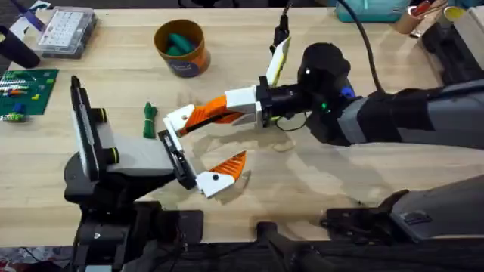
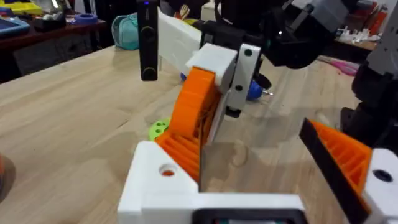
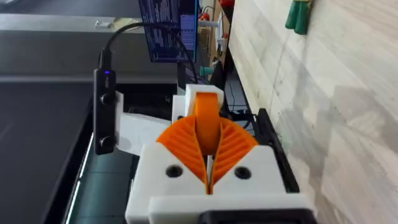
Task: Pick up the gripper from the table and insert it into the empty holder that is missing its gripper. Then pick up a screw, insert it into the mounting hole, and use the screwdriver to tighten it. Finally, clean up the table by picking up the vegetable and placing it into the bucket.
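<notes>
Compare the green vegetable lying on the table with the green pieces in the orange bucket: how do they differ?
The vegetable is dark green; the pieces are a lighter teal. The vegetable lies out on the bare table, while the pieces sit inside the bucket. Both are small green toys.

End effector (image 3: 208,163) pinching gripper (image 3: 207,115).
</notes>
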`<state>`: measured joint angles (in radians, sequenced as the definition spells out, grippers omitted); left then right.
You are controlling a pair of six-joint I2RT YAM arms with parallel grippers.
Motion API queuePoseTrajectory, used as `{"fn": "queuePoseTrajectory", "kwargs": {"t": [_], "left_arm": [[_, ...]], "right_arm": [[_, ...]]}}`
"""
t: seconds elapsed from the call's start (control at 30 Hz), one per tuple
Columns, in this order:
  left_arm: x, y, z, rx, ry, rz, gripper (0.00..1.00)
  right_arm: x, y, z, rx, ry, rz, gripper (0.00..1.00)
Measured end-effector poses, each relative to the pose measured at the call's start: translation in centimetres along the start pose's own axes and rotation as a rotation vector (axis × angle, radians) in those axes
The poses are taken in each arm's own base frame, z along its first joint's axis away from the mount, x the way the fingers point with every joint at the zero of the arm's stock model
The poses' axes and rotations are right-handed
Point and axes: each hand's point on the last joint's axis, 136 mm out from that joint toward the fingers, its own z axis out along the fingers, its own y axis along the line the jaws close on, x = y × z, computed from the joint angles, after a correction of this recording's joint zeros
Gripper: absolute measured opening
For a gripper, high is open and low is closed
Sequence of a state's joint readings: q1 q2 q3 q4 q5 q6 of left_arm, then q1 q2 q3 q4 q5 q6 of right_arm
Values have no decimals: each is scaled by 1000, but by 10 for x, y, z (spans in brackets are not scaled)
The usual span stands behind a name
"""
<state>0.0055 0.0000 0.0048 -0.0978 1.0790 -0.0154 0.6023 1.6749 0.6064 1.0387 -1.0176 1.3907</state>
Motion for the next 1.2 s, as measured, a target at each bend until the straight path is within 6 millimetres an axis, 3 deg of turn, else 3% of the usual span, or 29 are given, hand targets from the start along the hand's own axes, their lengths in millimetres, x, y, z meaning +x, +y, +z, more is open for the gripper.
{"fn": "queuePoseTrajectory", "kwargs": {"t": [0.33, 1.2], "left_arm": [[-3, 5, -1, -27, -9, 30, 990], [0, 2, -1, -11, -1, 15, 990]], "right_arm": [[-3, 7, 5, -19, -35, -45, 11], [3, 0, 2, -29, -109, -72, 10]]}}
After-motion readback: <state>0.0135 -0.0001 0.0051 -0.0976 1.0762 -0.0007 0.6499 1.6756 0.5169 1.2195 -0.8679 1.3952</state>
